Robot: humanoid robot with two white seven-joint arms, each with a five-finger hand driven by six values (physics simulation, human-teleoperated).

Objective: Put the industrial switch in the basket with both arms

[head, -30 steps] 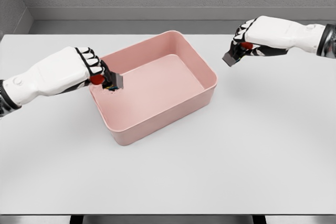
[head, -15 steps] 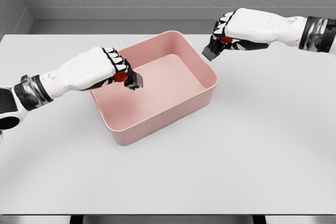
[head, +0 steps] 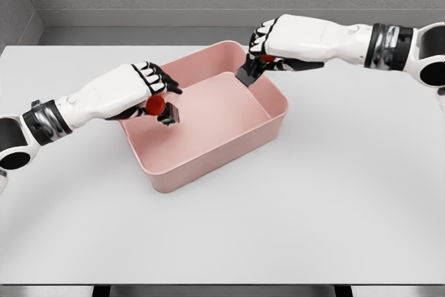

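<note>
Head view shows two industrial switches, each a small dark box with a red button. They are judged to be light, rigid and hard-shelled, with smooth sides that could slip, so a pinch across the flat sides of the housing, clear of the button, is thought best.

One switch point(head: 165, 111) is seen over the left part of the pink basket point(head: 208, 166), just under the left hand point(head: 147, 83). The left fingers point(head: 163, 77) look spread, and whether the switch is gripped or already loose cannot be told.

The other switch point(head: 251, 73) is held pinched below the right hand point(head: 272, 41), fingers curled round it, over the basket's far right corner, inside the rim line.

The basket stands askew on the white desk point(head: 334, 213), nearer the far edge than the near one.
</note>
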